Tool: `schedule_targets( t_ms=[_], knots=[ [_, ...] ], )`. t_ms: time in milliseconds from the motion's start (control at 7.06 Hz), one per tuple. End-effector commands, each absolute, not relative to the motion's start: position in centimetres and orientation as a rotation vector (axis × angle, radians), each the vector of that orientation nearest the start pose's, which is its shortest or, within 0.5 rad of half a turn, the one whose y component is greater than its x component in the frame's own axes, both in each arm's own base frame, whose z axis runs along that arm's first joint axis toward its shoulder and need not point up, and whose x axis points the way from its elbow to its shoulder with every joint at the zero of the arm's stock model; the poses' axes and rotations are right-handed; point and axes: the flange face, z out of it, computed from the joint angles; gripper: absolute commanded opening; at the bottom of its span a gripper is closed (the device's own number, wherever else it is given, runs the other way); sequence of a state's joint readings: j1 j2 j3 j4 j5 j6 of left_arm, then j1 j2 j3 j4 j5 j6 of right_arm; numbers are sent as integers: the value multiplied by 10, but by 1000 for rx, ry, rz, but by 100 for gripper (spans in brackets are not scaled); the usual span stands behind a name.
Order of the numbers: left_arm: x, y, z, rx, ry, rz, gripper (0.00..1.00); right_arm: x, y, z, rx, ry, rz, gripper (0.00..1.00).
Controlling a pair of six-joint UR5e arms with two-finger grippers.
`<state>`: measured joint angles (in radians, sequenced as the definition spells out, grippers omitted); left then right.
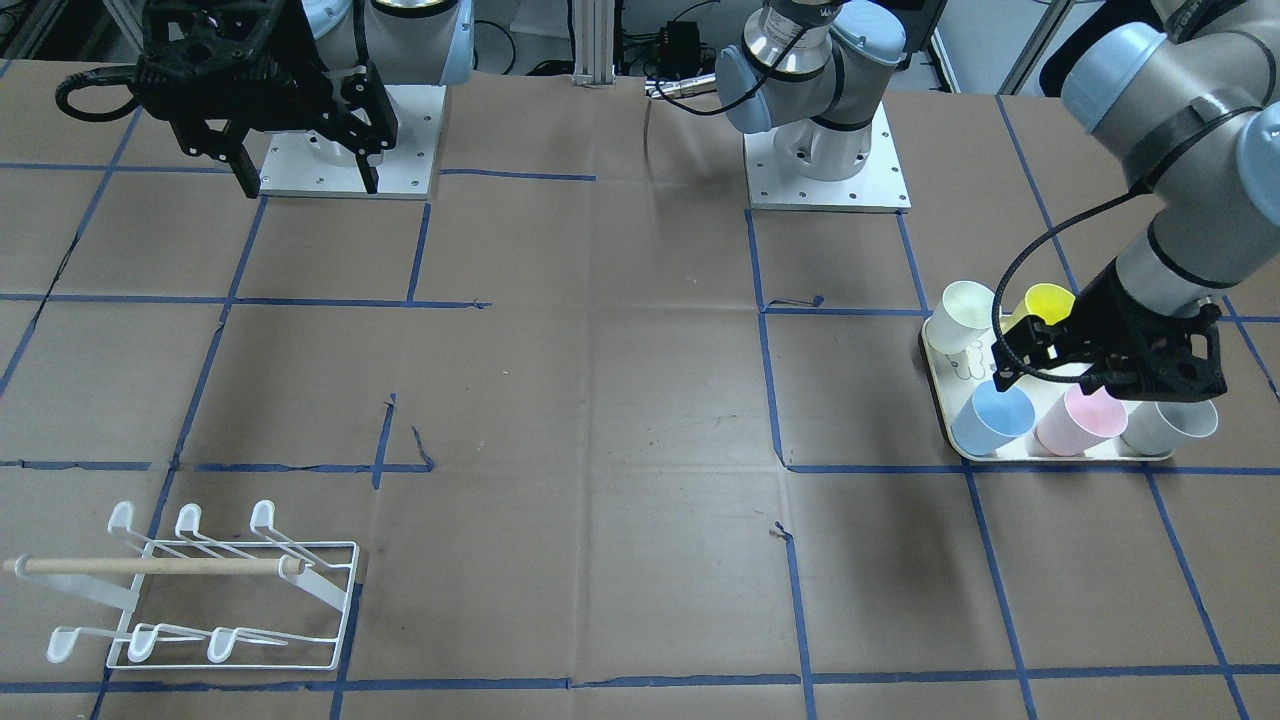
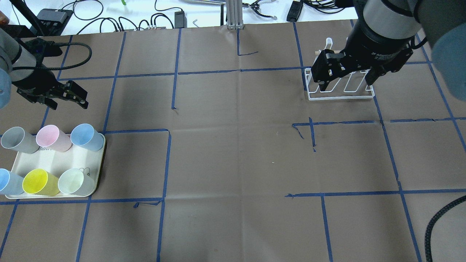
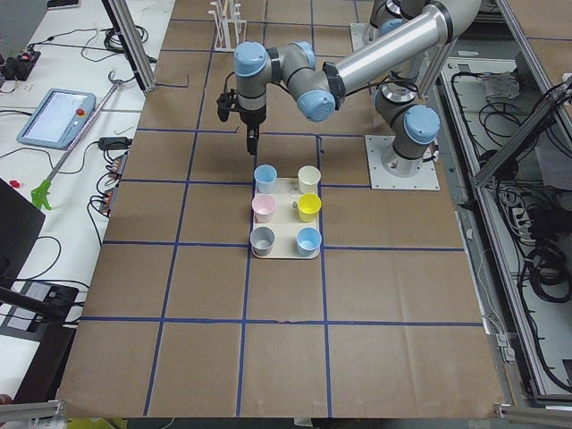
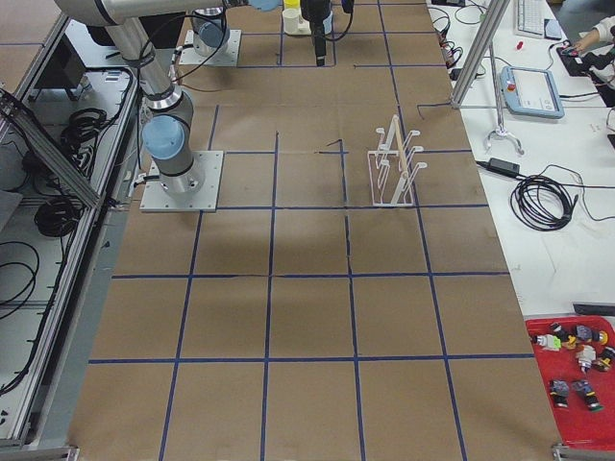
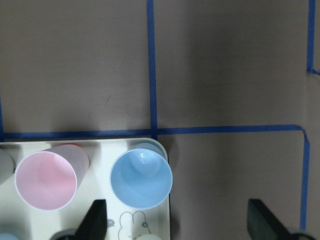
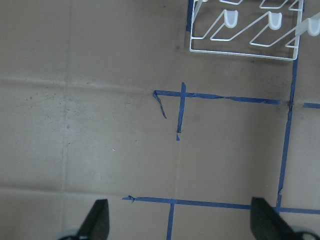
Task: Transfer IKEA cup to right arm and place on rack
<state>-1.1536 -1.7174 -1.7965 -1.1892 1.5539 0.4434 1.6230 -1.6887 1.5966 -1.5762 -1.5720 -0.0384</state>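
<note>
Blue cup (image 2: 86,137) at tray (image 2: 54,160) corner, left pincer (image 2: 67,104) hovering near, spread

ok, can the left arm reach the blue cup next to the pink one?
Probably yes: the left tool hangs open near the blue cup, which stands upright, mouth clear, nothing between them.

We look straight down on the brown paper table (image 6: 90,100), crossed by lines of blue tape (image 6: 181,95). The right gripper (image 6: 182,222) shows only as two black fingertips (image 6: 98,220) at the bottom edge, spread wide apart with nothing but bare paper between them. In the upper right corner we see part of the white wire rack (image 6: 230,19), its paddle-tipped prongs empty, well apart from the fingertips.
</note>
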Motion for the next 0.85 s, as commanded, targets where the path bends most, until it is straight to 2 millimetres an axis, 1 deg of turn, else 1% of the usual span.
schedule_targets(
  t_ms=[0, 142, 283, 425, 567, 709],
  knots=[
    [83, -518, 281, 39, 3151, -25, 99, 156, -440, 534, -142, 3134, -161, 100],
    [78, -508, 263, 44, 3140, -55, 99, 156, -440, 534, -142, 3134, -161, 100],
    [77, -505, 255, 41, 3142, -49, 99, 156, -439, 534, -142, 3134, -159, 100],
    [78, -505, 248, 41, 3149, -25, 99, 157, -438, 534, -140, 3132, -159, 100],
    [79, -509, 231, 43, 3160, 23, 99, 159, -438, 533, -126, 3117, -172, 100],
    [80, -509, 223, 41, 3163, 45, 99, 164, -442, 536, -41, 3063, -225, 100]
  ],
)
